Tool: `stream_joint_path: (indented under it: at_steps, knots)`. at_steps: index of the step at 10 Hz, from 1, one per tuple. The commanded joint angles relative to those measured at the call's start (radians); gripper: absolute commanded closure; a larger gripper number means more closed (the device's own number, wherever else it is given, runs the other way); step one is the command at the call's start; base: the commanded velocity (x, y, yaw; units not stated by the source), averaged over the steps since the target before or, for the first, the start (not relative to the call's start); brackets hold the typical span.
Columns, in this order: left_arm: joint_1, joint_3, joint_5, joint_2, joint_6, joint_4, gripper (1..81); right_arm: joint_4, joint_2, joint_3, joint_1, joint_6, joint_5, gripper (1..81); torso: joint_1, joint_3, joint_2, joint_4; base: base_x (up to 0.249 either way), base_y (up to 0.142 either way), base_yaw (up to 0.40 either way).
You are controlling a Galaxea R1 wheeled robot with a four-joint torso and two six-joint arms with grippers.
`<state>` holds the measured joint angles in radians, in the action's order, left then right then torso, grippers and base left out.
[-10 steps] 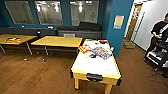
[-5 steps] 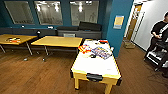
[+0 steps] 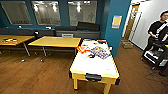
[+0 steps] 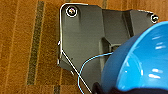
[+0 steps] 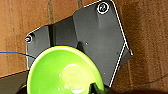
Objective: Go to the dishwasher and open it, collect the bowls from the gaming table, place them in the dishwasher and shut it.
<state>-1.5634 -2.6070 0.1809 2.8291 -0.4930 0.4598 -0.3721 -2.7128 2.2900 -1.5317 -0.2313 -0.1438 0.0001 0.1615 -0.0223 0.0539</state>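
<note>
Dark grey wrist plates with white-edged rims, round silver corner screws, thin blue cable.

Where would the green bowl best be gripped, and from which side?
By its rim: the green bowl is wide, thin-walled and open side up, so a pinch over the edge, one finger inside and one outside, suits it better than spanning its body. Any side would likely do.

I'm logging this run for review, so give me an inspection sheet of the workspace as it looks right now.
Surface: gaming table, white top, near half bare.
Job's things: blue bowl at the left wrist; green bowl at the right wrist; both over wood floor.
Clutter: colourful items on the table's far half.
Grippers: jaws not discernible.
Cables: thin blue cable by the blue bowl.
Surroundings: yellow tables, teal wall, a person on the right.
</note>
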Motion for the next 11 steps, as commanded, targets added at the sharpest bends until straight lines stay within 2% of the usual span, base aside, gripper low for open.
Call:
stream_joint_path:
  at_steps: [1, 4, 8, 11]
  knots:
    - [0.03, -0.028, -0.047, 0.003, 0.008, -0.004, 81.1, 0.022, -0.006, 0.041, 0.018, -0.003, 0.072, 81.1, 0.0, 0.0, 0.0, 0.0, 0.0, 0.0, -0.385]
    - [0.03, -0.119, -0.046, 0.056, 0.007, -0.006, 81.1, 0.03, -0.044, 0.101, 0.017, -0.003, 0.072, 81.1, 0.0, 0.0, 0.0, 0.0, 0.0, 0.0, -0.385]
    - [0.03, -0.124, -0.053, 0.06, 0.008, -0.004, 81.1, 0.036, -0.086, 0.173, 0.015, -0.003, 0.073, 81.1, 0.001, 0.0, 0.0, 0.0, 0.0, 0.0, -0.385]
    - [0.03, -0.124, -0.055, 0.058, 0.01, -0.004, 81.1, 0.039, -0.104, 0.187, 0.014, -0.002, 0.079, 81.1, 0.001, 0.0, 0.0, 0.0, 0.0, 0.0, -0.385]
